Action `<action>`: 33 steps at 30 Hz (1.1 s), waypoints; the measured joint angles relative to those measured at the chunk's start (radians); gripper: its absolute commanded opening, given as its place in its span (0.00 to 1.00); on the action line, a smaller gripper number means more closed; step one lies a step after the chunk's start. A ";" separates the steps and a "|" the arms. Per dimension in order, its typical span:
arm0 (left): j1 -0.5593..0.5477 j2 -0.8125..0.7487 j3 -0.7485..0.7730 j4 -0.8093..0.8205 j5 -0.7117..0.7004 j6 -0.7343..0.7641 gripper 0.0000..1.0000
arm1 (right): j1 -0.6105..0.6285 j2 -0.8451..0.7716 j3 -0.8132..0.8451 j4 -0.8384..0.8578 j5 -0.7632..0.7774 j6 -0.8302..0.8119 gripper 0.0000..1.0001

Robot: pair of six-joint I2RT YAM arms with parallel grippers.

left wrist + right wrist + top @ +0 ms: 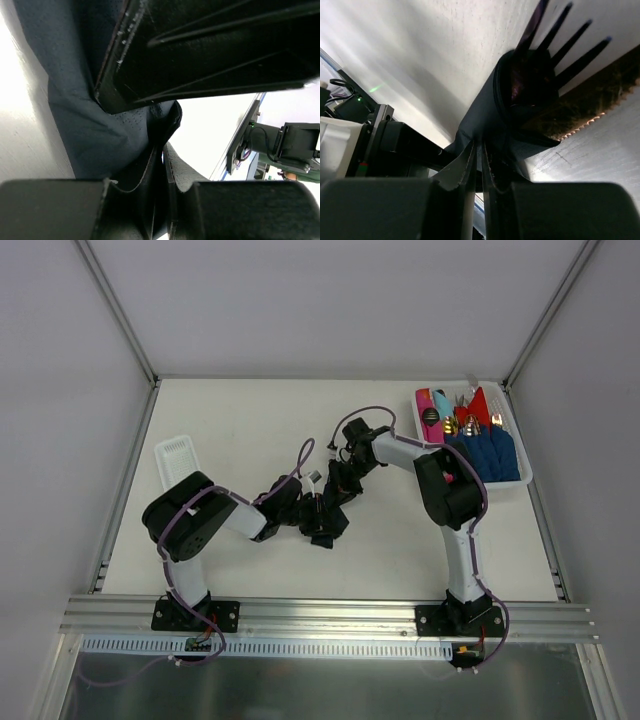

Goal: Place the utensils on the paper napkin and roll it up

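The paper napkin (322,532) sits at table centre, a dark bundle between the 2 gripper tips. In the rt wrist view the paper napkin (485,115) is a dark roll running from lower centre up to the right. Black fork tines (565,50) stick out of its open end at upper right, w/ a coppery serrated knife blade (590,105) just beside them, lower right. In the left wrist view the paper napkin (90,130) hangs as creased navy sheet down the left half of the frame. A black ribbed part (215,50) fills the top, over the cloth.

Left gripper (162,160): jaws narrow, fingers (135,200) pinching a napkin fold at bottom centre. Right gripper (479,150): jaws nearly together, fingers (455,175) nipping the roll's near edge.

From above, the left gripper (300,512) reaches in from the left and the right gripper (337,485) from upper right, tips close together over the bundle on the white table (250,420).

Upper right corner: a white basket (522,483) w/ bright blue rolled napkins (490,455), a red napkin (478,403) and some gold utensils. Left side: a white slotted tray (178,455), well apart from the napkin.
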State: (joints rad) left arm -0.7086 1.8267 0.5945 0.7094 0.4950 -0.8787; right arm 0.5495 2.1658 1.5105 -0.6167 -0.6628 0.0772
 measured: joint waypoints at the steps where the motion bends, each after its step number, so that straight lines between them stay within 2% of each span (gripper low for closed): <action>1: -0.001 -0.002 -0.003 0.000 0.000 0.000 0.13 | 0.000 0.003 -0.001 0.001 -0.002 0.000 0.11; 6: -0.011 -0.050 -0.016 -0.029 -0.007 0.019 0.24 | 0.003 0.003 -0.001 -0.008 0.002 -0.007 0.11; 10: -0.013 -0.159 -0.026 -0.159 -0.034 0.081 0.29 | 0.006 0.005 -0.001 -0.019 0.004 -0.011 0.11; 15: -0.013 -0.336 -0.010 -0.365 -0.069 0.167 0.29 | 0.006 0.006 -0.001 -0.020 0.004 -0.014 0.11; 19: -0.012 -0.413 0.012 -0.446 -0.088 0.209 0.28 | 0.006 0.006 0.000 -0.021 0.004 -0.016 0.11; 26: -0.012 -0.412 0.014 -0.492 -0.113 0.216 0.25 | 0.007 0.006 0.000 -0.024 0.004 -0.018 0.10; 33: -0.012 -0.298 0.014 -0.438 -0.102 0.185 0.22 | 0.007 0.006 0.000 -0.024 0.004 -0.019 0.09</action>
State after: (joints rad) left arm -0.7204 1.5288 0.6086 0.2714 0.3927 -0.6933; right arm 0.5564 2.1723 1.5101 -0.6411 -0.6590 0.0578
